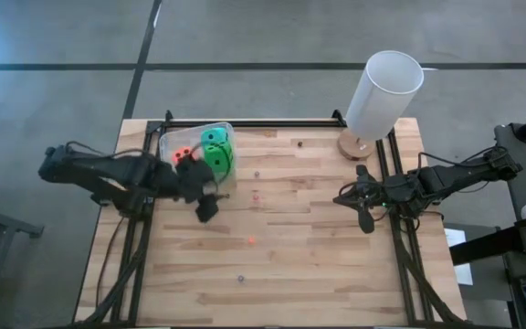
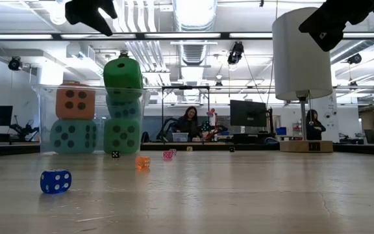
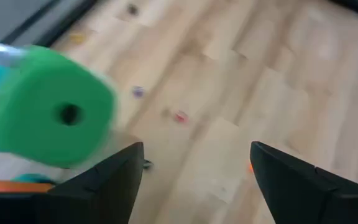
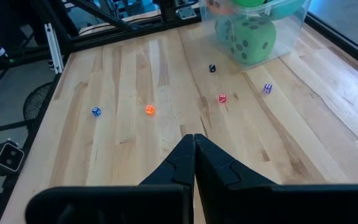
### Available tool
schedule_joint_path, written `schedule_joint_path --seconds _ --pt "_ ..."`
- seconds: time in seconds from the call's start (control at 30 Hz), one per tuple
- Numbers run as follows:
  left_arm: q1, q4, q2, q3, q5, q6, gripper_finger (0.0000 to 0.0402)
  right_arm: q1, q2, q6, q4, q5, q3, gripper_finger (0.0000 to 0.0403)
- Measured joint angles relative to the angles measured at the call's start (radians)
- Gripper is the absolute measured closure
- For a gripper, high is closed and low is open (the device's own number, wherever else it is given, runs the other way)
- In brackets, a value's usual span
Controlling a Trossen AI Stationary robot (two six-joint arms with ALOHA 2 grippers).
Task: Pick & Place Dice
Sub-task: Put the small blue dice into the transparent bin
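On the table's far-left part sits the clear tub with the big dice inside. Low view shows the stack properly: orange die on teal die, and a green die topping two more, rising above the rim. From overhead the green and orange dice show separately.

Left gripper is at the tub's near side, over the wood. Left wrist view: fingers wide apart, nothing between them, bare boards in the gap. Blurred green die fills that frame's side, one pip visible; can't tell if it's resting or moving.

Right gripper hangs over the table's right side, well clear of the tub, fingers pressed together, holding nothing.

Only the low and right wrist views resolve the tiny dice scattered on the wood: blue, orange, pink, black. Overhead they're just specks.

White cylinder stands at the far right corner. Low view cuts off both arms at the top edge.
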Motion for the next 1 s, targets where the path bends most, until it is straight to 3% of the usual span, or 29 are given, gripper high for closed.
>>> schedule_joint_path --seconds 0.5,0.77,1.0 --pt "-0.373 0.146 0.175 -0.051 0.011 -0.076 0.009 0.0 0.0 0.0 0.0 0.0 0.0 0.0394" --pt "-0.403 0.223 0.326 -0.051 0.125 -0.009 0.0107 0.0 0.0 0.0 0.0 0.0 0.0 0.0394" --pt "-0.4 0.326 0.431 -0.051 0.136 0.098 0.0119 0.0 0.0 0.0 0.0 0.0 0.0 0.0394"
